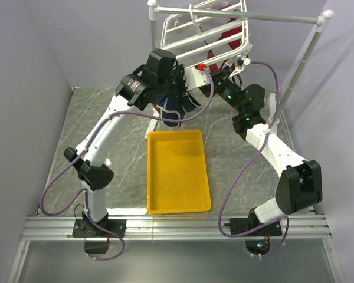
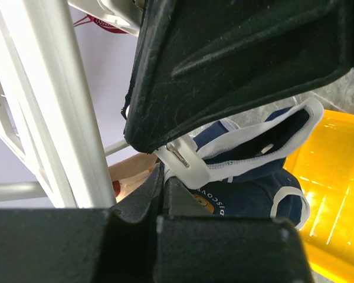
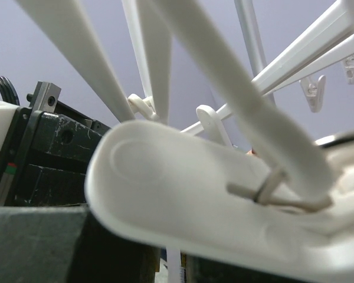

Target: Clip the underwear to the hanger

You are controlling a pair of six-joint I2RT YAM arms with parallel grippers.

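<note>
The scene is overlooked from high behind; the white plastic barred rack (image 1: 194, 36) is viewed closely from both wrists, upward only from the right.

Barely glimpses the underwear (image 1: 172, 112) at upper centre, top view, under the left arm (image 1: 156, 73). Loses the hanger (image 1: 192, 40) past the upper edge there. Blurs the clip (image 3: 177, 200) across the right wrist view.

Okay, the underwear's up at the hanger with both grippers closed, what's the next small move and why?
Probably ease the right gripper open so the clip it seems to pinch snaps onto the underwear. In the left wrist view the white-edged band already lies at a clip's mouth, apparently held there by the shut left gripper.
</note>
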